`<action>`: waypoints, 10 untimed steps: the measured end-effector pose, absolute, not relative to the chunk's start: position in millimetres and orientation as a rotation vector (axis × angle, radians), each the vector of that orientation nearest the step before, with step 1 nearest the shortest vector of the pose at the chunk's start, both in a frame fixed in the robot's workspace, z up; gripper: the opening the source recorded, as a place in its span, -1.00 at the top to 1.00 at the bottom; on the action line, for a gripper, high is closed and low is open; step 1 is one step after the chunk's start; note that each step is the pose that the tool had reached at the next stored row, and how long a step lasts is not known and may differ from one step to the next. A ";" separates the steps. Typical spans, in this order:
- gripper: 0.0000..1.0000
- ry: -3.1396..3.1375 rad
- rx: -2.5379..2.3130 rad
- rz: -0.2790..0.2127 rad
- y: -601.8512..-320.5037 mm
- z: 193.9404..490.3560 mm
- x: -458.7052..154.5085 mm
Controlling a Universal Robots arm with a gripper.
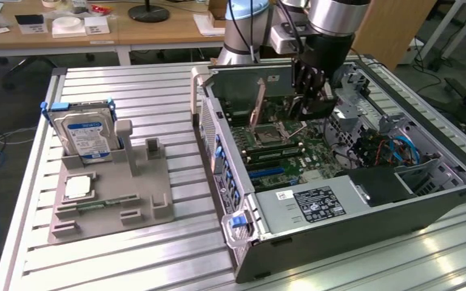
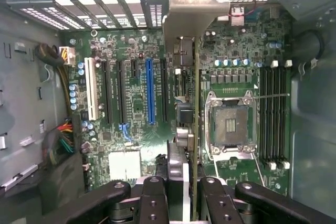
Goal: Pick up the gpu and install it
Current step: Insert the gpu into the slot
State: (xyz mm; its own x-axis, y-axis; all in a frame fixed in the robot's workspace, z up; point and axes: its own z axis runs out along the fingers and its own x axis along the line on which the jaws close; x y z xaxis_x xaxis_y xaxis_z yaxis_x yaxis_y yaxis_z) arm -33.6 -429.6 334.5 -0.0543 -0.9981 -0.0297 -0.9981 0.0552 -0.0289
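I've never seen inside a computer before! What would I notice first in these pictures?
Probably the big grey open computer case on the exterior view's right, its green motherboard bare, with the black end effector reaching in, shut on a thin flat graphics card with a silvery bracket. On the exterior view's left, a silver hard drive with a blue-white label stands upright in a grey holder.

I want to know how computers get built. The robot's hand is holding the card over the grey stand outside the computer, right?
No. The hand holds the gpu inside the open computer case, over the green motherboard; the exterior view shows it.
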 end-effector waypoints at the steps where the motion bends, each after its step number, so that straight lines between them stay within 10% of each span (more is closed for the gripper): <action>1: 0.44 2.249 -2.133 0.000 -430.9 333.3 -33.8; 10: 0.44 2.233 -2.125 0.027 -443.4 327.9 -40.3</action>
State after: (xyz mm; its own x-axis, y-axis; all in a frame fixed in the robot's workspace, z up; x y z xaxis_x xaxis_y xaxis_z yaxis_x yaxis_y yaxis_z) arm -40.3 -443.4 327.9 -0.0487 -0.9973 -0.0548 -0.9984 0.0503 -0.0276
